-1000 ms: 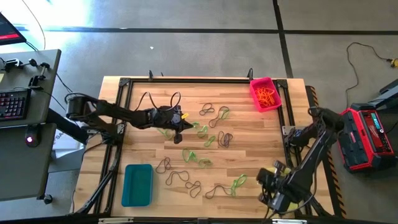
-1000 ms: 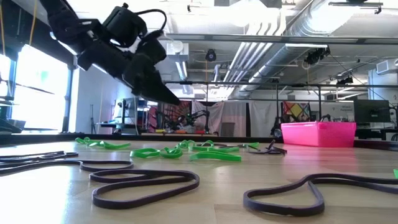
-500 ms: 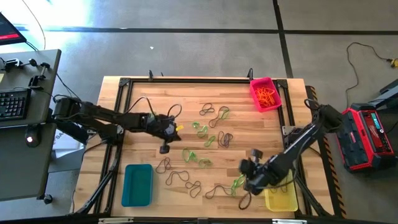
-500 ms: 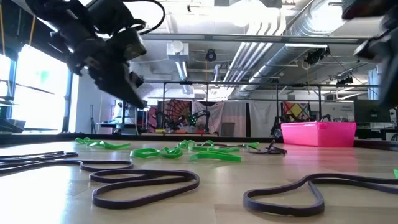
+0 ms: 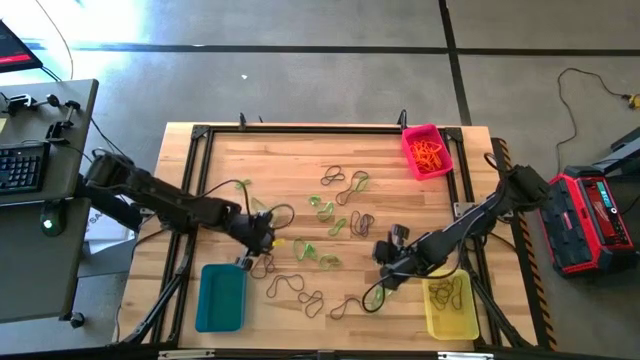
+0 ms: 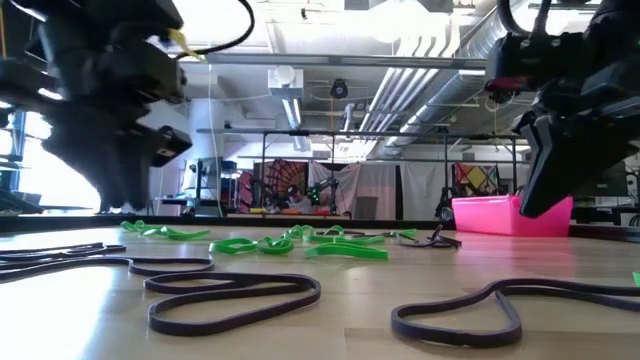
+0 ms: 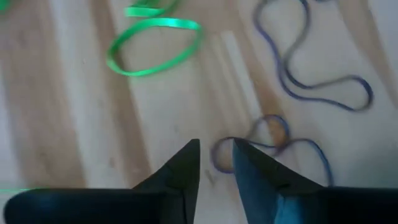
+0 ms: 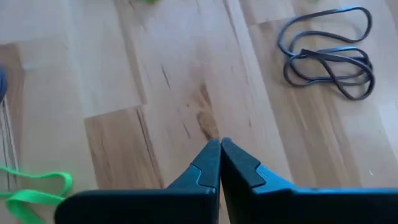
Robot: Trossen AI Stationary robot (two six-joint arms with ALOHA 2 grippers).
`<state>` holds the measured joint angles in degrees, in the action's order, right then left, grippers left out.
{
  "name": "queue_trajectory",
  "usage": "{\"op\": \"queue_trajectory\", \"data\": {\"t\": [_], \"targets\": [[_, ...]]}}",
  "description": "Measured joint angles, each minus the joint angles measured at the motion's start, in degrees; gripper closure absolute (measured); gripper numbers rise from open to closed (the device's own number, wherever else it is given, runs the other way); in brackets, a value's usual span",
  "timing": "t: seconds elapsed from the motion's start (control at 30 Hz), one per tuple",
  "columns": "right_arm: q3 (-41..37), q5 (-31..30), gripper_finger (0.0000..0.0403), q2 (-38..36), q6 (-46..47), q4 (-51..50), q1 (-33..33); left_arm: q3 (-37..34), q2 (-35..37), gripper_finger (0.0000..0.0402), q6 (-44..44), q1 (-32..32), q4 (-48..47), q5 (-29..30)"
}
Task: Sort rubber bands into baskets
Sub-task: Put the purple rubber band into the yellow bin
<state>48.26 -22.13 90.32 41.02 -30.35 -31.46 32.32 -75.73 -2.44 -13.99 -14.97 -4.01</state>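
Rubber bands [image 5: 340, 225] lie scattered mid-table between the baskets [image 5: 221, 296]. My left gripper [image 7: 215, 163], fingers slightly parted and empty, hovers over a dark band [image 7: 267, 144] beside the teal one. Next I judge it must descend and pinch; my right gripper [image 8: 219, 155], pressed together, waits over bare wood.

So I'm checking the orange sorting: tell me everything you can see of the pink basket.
The pink basket is a small rectangular tray, plastic by its look, bright pink-red with low walls. It sits flat and upright at the table's far right corner, against the black frame. A tangled pile of orange rubber bands lies inside it. No gripper is near it. In the low view its side wall shows above the tabletop.
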Motion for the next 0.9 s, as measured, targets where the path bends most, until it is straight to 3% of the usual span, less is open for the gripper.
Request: {"op": "queue_trajectory", "data": {"t": [0.23, 0.63, 0.9], "targets": [[0.12, 0.18, 0.0403, 0.0, -0.58, 0.24, -0.04, 0.0, -1.41, 0.03, 0.43, -4.24, -1.86, 6.86], [0.16, 0.04, 0.0403, 0.0, -0.12, 0.25, -0.07, 0.38, -8.78, 0.03, 3.72, -4.66, -1.27, 5.42], [0.18, 0.04, 0.0403, 0.0, -0.1, 0.15, -0.07, 2.33, -9.07, 0.0318, 3.76, -4.66, -2.8, 6.08]]}}
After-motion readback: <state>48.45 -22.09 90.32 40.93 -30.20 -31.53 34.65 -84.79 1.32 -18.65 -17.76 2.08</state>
